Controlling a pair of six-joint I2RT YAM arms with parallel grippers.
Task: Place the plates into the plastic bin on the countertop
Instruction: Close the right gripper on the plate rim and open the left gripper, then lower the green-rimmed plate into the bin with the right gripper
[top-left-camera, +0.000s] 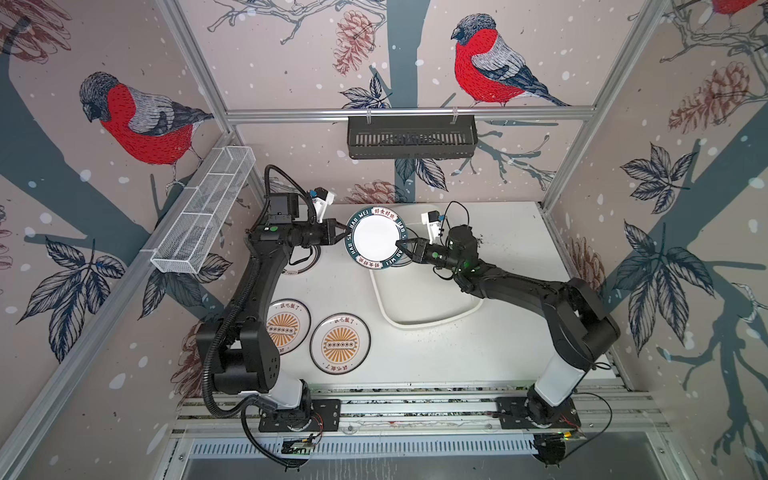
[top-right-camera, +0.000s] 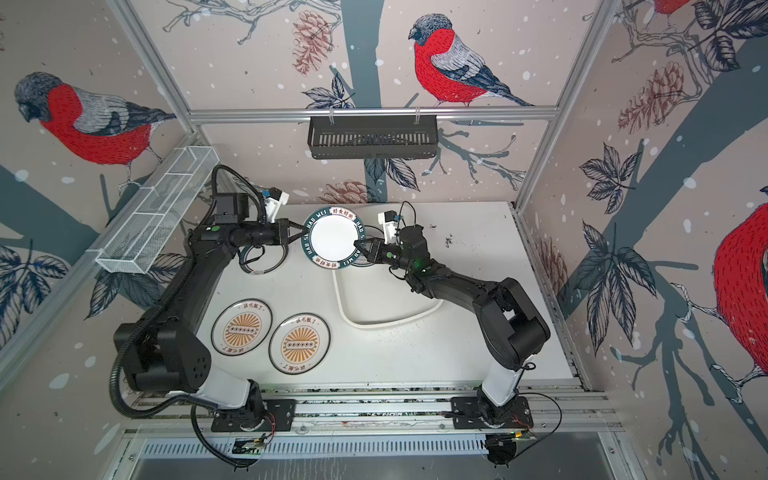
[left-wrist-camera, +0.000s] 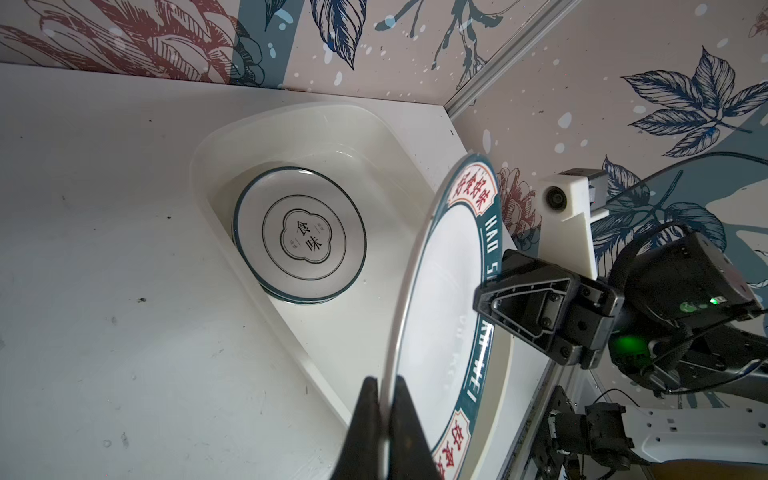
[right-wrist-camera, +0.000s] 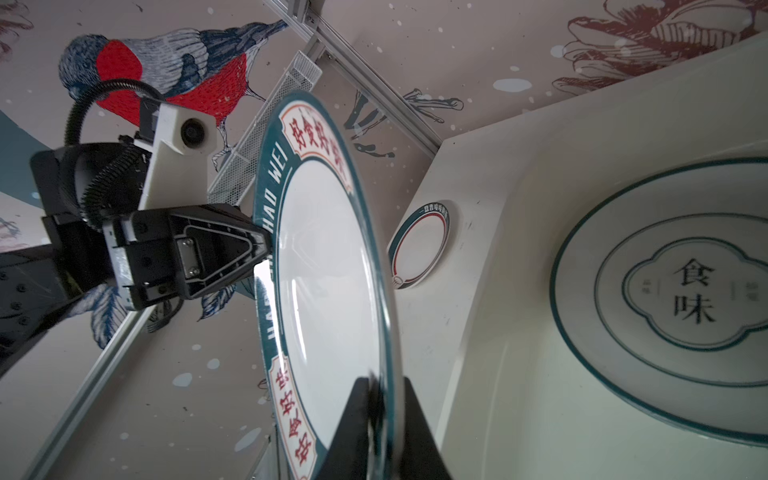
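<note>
A white plate with a dark teal lettered rim hangs tilted above the far left end of the plastic bin. My left gripper is shut on its left rim. My right gripper is shut on the opposite rim. Inside the bin lies an emblem plate, on top of another plate. Two orange sunburst plates lie on the countertop at the front left.
Another rimmed plate lies on the countertop, partly hidden under my left arm. A black slotted basket hangs on the back wall. A white wire-mesh basket is mounted on the left wall.
</note>
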